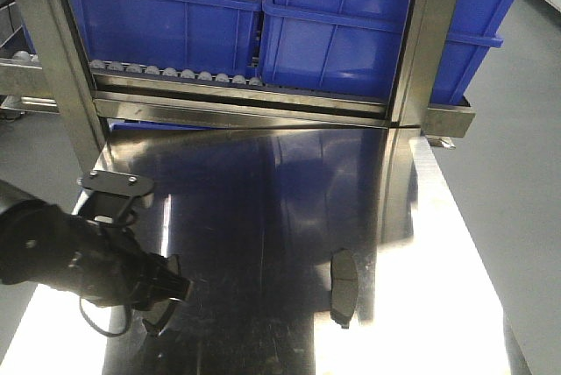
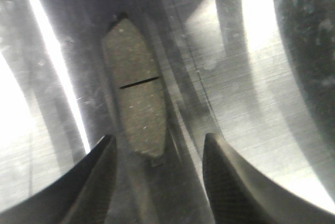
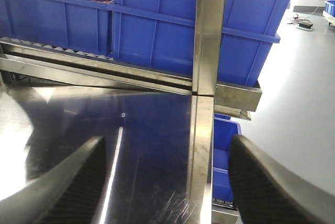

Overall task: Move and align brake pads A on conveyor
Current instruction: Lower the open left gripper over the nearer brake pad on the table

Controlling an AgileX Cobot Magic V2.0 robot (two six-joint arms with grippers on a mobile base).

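1 brake pad (image 1: pixel 344 286) lies flat on the steel table (image 1: pixel 263 182), toward the table's front right. The left gripper (image 2: pixel 158 137) hangs over the table, jaws wide, with another pad on the table below them. The right gripper (image 3: pixel 167 139), above the table, is also wide and holds nothing. It faces the blue bins (image 3: pixel 157 25) behind the table.

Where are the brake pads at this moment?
One brake pad lies flat on the shiny steel tabletop, right of centre in the front view, and another lies under the open left end effector.
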